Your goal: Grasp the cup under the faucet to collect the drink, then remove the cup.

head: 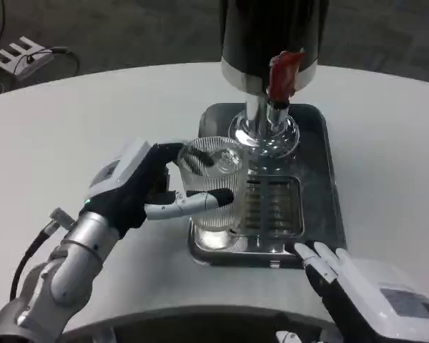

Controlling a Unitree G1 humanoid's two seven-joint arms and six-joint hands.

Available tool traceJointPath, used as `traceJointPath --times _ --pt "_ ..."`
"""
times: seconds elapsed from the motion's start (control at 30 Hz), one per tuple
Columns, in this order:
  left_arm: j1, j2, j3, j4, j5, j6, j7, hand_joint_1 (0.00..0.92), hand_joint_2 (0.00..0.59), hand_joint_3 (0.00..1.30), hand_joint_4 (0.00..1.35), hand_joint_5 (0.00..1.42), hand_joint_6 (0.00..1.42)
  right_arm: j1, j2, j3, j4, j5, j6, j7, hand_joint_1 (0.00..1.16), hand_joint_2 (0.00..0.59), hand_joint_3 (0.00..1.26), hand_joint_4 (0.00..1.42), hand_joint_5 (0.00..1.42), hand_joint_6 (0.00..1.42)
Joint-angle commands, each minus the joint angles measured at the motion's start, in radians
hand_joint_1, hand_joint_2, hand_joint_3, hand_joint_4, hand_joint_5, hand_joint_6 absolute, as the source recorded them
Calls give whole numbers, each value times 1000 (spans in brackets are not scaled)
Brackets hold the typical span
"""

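Left hand (139,187) grips the ribbed cup (213,184) over the tray's (329,207) left edge.

Cup (216,182): clear ribbed plastic, upright, nothing visible inside. It is positioned over the left edge of the metal drip tray (311,207), partly overlapping the slotted grate (275,207). Faucet (280,80): red lever on the black dispenser (272,32), located up and to the right of the cup, not directly above it.
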Motion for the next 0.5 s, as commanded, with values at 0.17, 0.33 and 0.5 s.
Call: traceJointPath --times 0.17,0.33,0.5 --pt "-109 -24 -43 93 29 8 59 436 94 1088 1163 1299 1328 31 12 -6 -34 3 -19 -7 397 475 72 0 0 64" --pt "-163 -38 -68 147 46 19 76 436 94 1088 1163 1299 1328 44 12 -17 -49 17 -22 -2 397 476 73 0 0 65" --pt "-222 -67 -106 202 68 42 96 436 94 1088 1163 1299 1328 53 14 -38 -60 32 -22 0 397 476 73 0 0 65"
